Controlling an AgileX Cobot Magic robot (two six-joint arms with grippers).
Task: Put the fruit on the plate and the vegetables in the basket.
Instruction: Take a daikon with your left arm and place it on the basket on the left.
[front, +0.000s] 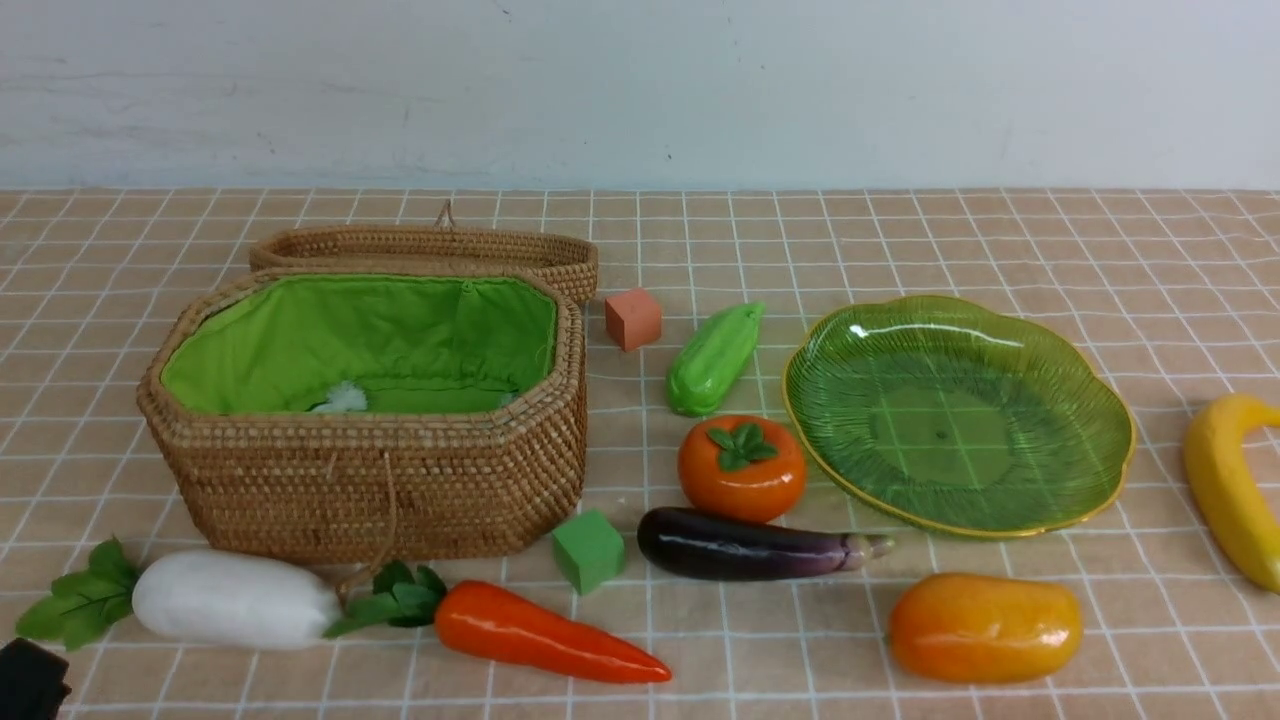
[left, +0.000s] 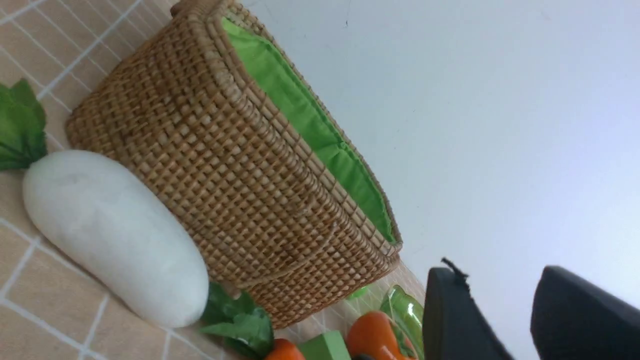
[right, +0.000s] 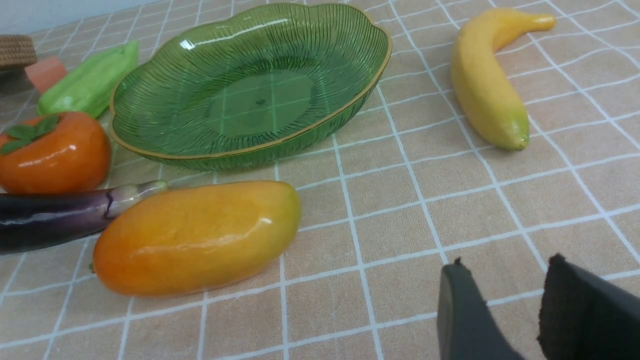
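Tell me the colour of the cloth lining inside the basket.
The basket lining is bright green; front view shows it best.

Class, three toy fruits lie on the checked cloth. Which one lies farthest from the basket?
The curved yellow banana, beyond the plate at the right edge. The persimmon sits between basket and plate; the mango lies in front of the plate.

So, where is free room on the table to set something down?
Free: the cloth between the plate and the banana, and the far strip behind the plate. Crowded: between the basket and the plate, around gourd, persimmon and eggplant.
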